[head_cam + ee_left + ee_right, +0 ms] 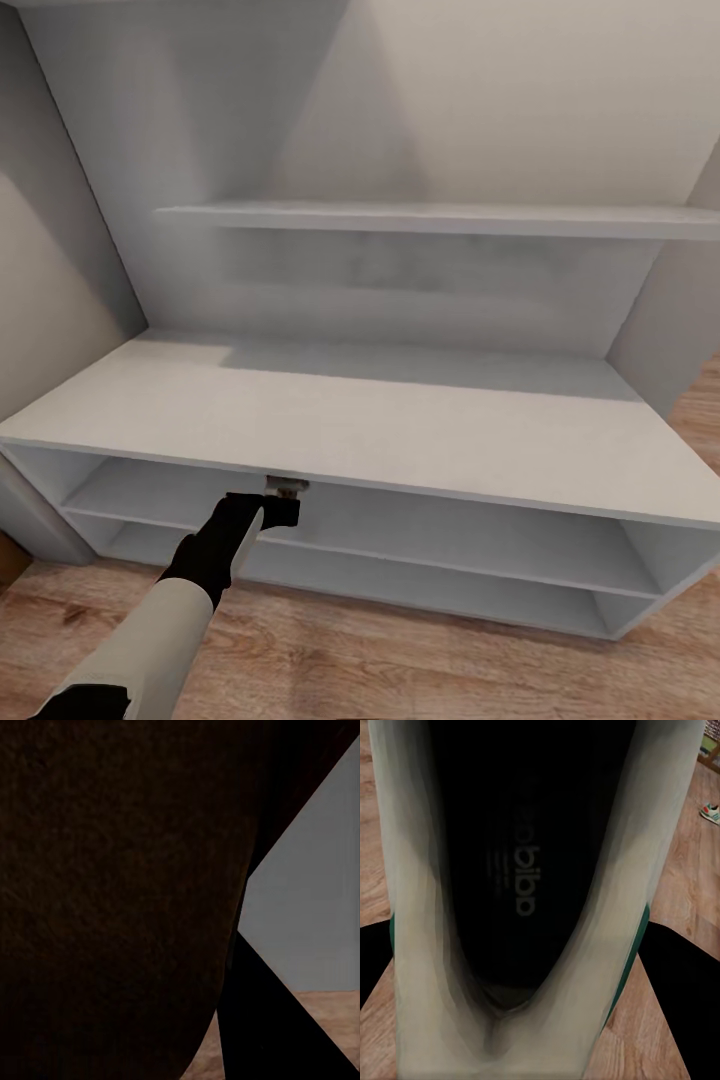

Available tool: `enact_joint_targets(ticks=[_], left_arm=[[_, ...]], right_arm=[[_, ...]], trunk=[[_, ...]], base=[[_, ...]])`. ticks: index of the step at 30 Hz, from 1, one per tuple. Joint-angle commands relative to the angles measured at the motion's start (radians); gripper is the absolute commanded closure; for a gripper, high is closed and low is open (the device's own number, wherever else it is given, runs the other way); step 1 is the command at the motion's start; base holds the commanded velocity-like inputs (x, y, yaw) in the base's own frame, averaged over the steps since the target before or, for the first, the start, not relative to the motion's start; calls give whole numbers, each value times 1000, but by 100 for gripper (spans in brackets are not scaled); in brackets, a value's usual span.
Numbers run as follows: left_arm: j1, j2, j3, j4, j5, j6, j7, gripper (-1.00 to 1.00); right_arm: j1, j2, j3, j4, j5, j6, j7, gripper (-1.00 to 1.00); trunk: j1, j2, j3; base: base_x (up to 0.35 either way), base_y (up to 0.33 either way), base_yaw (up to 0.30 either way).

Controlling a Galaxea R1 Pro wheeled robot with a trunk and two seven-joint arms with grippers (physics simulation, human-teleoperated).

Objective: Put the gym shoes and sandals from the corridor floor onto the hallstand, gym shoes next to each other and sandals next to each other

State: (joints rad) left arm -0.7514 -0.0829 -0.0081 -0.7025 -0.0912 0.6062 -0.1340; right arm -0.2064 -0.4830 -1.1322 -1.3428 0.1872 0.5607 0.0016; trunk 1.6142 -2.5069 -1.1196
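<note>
Reaching under the hallstand [400, 430] top, the left claw [285, 492] is gripping a sandal [112, 900]; the right claw is clamping a gym shoe [532, 870].

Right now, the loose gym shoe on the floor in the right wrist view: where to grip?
Likely across its side walls at midfoot, coming from above. The loose gym shoe seems sole-down on the corridor floor, too small for more; the held gym shoe shows straight, narrow sides around an open top.
</note>
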Motion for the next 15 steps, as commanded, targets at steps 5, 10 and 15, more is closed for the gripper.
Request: enact_joint_targets(ticks=[5, 10, 15], left_arm=[[0, 0, 0, -2, -13, 4, -9, 100], [0, 0, 1, -2, -13, 4, -9, 100], [0, 0, 2, -2, -13, 4, -9, -100]], right_arm=[[-1, 0, 0, -1, 5, 5, 0, 100], [-1, 0, 0, -1, 5, 5, 0, 100], [-1, 0, 0, -1, 5, 5, 0, 100]], trunk=[[0, 0, -1], [0, 0, -1], [0, 0, -1]], base=[[88, 0, 0], [23, 0, 0], [2, 0, 0]])
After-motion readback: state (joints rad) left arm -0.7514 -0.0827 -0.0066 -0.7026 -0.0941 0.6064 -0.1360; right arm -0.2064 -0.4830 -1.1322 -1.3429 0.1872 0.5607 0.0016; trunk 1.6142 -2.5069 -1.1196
